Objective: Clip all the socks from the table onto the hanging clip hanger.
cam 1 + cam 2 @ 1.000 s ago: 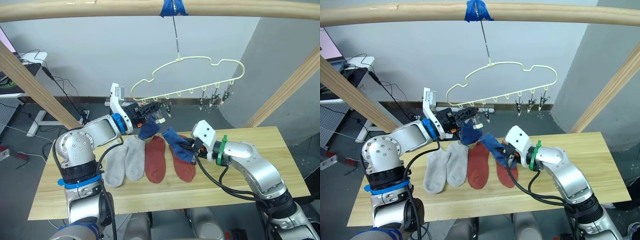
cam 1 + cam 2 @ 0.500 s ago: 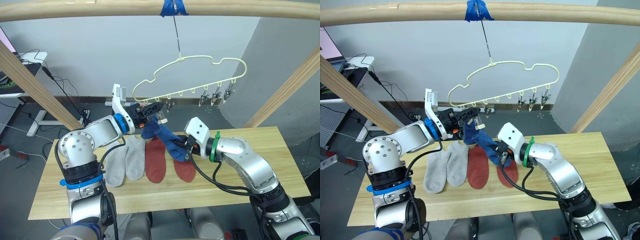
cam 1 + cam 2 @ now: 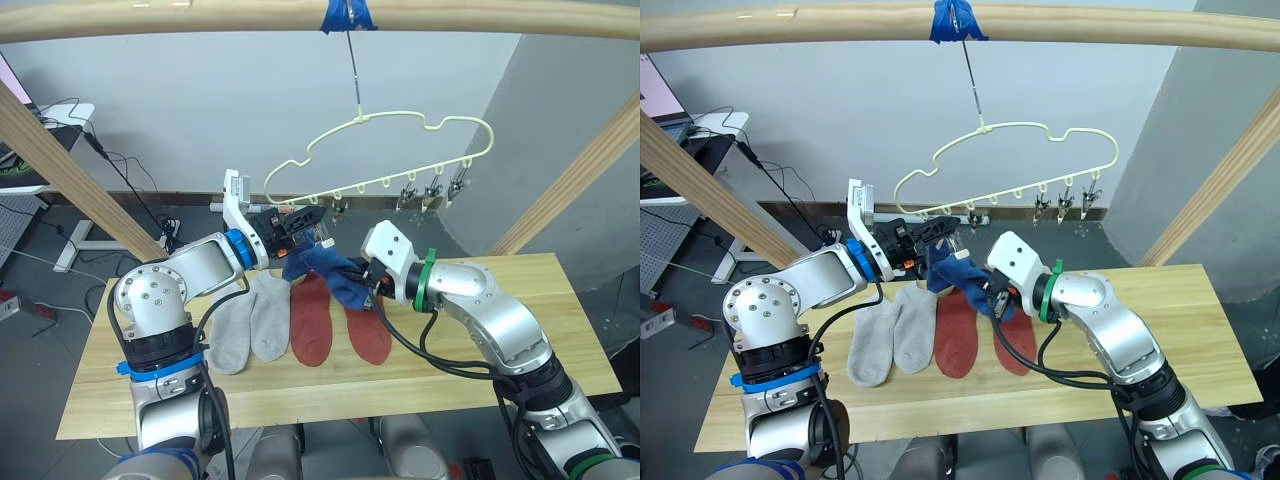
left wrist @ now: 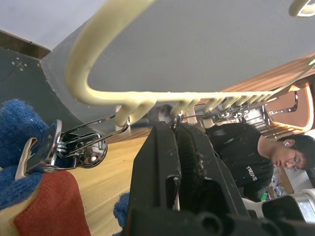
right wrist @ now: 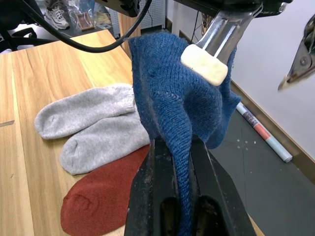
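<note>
The pale yellow clip hanger point(image 3: 400, 122) hangs on a wire from the beam. At its left end my left gripper point(image 3: 305, 217) is shut on a metal clip point(image 4: 174, 120). A neighbouring clip point(image 5: 204, 64) with a cream pad bites the top of a blue sock point(image 3: 297, 264). My right gripper point(image 3: 362, 282) is shut on a second blue sock point(image 3: 337, 277), held up against the first just under that clip. On the table point(image 3: 560, 300) lie two light grey socks point(image 3: 250, 320) and two rust red socks point(image 3: 311, 320).
A thick wooden beam point(image 3: 200, 18) with blue tape point(image 3: 347, 14) spans the top. Slanted wooden posts point(image 3: 70, 170) stand at both sides. Bare metal clips point(image 3: 433, 190) hang at the hanger's right end. A person point(image 4: 256, 152) sits beyond the table.
My right gripper has carried its blue sock up and to the left, from over the red socks to the clip beside my left gripper. The left arm has barely moved.
</note>
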{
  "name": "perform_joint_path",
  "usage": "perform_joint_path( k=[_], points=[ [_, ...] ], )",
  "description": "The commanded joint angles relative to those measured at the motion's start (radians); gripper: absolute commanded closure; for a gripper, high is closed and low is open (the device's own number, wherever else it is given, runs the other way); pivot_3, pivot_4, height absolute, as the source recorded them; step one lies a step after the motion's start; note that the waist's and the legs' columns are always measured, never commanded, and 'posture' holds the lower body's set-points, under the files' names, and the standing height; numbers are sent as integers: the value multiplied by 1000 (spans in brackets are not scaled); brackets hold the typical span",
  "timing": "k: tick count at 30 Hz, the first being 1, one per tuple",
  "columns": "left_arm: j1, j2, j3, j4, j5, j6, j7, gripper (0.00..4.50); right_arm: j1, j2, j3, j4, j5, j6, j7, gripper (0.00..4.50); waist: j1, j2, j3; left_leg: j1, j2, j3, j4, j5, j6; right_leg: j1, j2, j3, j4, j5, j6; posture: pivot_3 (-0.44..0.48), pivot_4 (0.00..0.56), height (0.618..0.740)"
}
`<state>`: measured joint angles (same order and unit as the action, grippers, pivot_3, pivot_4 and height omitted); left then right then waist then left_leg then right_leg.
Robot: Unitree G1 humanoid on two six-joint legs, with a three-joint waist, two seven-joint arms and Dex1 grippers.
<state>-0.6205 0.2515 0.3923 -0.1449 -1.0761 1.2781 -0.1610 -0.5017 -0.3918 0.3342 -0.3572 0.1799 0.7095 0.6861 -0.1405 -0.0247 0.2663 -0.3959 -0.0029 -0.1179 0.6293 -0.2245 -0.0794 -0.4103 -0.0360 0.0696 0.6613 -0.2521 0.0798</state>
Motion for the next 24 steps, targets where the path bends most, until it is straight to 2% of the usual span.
perform_joint_path(
  k=[1, 17, 24],
  points=[
    [21, 17, -25, -15, -4, 4, 1, 4500, -33, 17, -26, -45, 23, 10, -9, 4458, -1, 0, 0, 0, 0, 0, 0, 0, 0, 0, 0, 0, 0, 0, 0, -194, 231, 740],
    [43, 50, -55, -31, -12, -47, -11, 4500, -32, 24, -18, -17, 11, -6, -13, 4458, 0, 0, 0, 0, 0, 0, 0, 0, 0, -1, 0, 0, 0, 0, 0, -179, 232, 740],
    [68, 77, -101, -79, 4, -85, -62, 4500, -40, 25, -17, -1, 9, -17, -9, 4458, 0, 0, 0, 0, 0, 0, 0, 0, 0, -1, 0, 0, 0, 0, 0, -174, 235, 740]
  ],
)
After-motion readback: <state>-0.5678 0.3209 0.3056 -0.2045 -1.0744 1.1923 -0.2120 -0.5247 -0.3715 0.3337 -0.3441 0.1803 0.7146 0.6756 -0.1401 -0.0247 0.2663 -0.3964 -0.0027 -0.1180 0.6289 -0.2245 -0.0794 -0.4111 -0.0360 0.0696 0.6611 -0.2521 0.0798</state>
